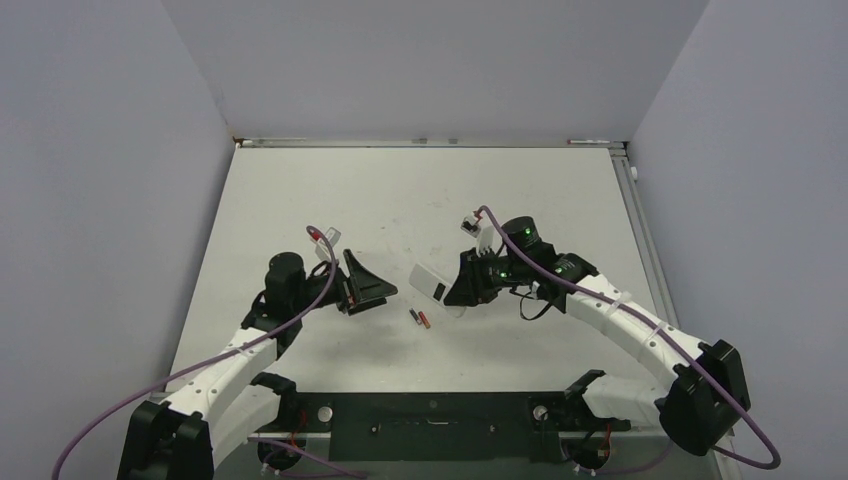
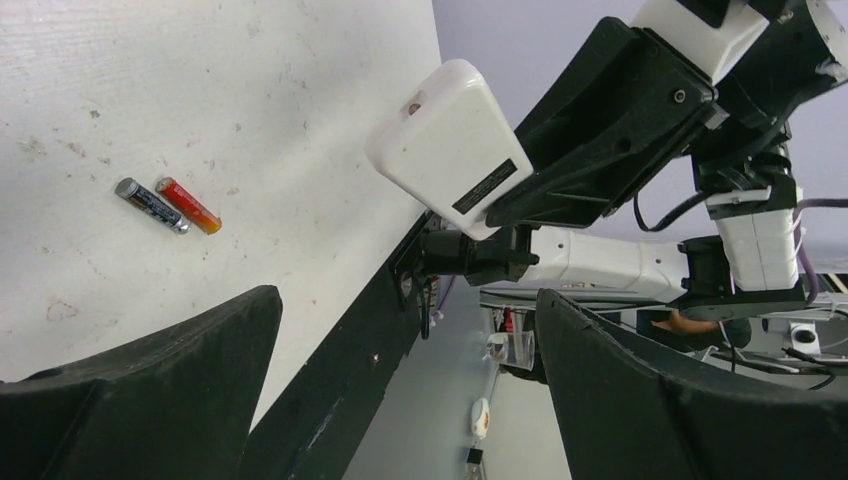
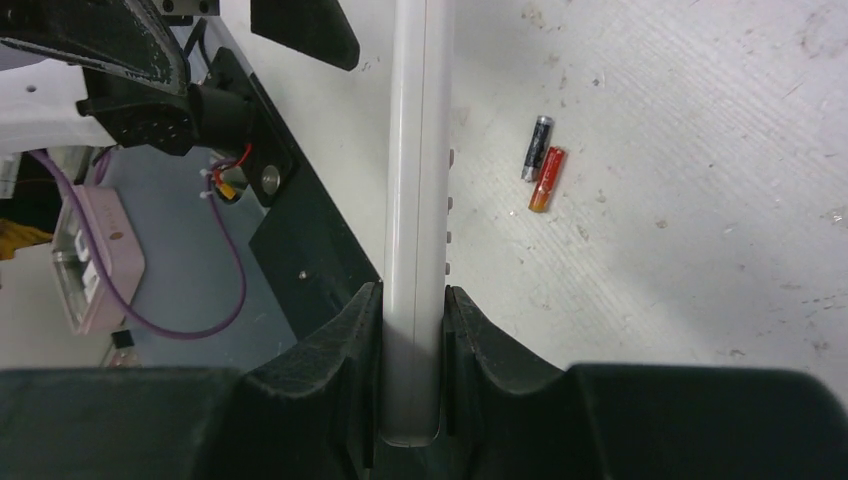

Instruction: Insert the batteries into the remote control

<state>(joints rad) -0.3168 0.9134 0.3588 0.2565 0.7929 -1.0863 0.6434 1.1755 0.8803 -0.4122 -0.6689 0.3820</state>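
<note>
Table (image 1: pixel 420 190): white and scuffed. It is closed by walls at the back (image 1: pixel 420 70), left (image 1: pixel 100 200) and right (image 1: pixel 740 150). A black base rail (image 1: pixel 430 420) runs along the near edge between the arm mounts. The far half of the surface is open. The work is crowded into the middle, toward the near side.

Right gripper (image 1: pixel 465 285): jaws narrow and clamped on one end of the remote (image 1: pixel 430 283). The wrist view shows it edge-on, gripped across face and back. The rest of the bar projects toward the left arm. It appears raised clear of the surface, though contact at its far end cannot be ruled out. Its plain back, with a small black label, faces the left wrist camera.

Left gripper (image 1: pixel 372 285): jaws wide apart and holding nothing. It stands near the free end of the remote, apart from it.

Batteries: the dark one (image 2: pixel 150 204) and the red one (image 2: pixel 188 205) lie flat on the table side by side, close enough that touching cannot be told. They sit between the two grippers, just on the near side of the remote, and nothing touches them.

Obstructions: the remote overhangs the gap between the grippers. A purple cable (image 1: pixel 300 320) trails along the left arm, and another (image 1: pixel 600 300) loops over the right arm. Both are off the central patch.
</note>
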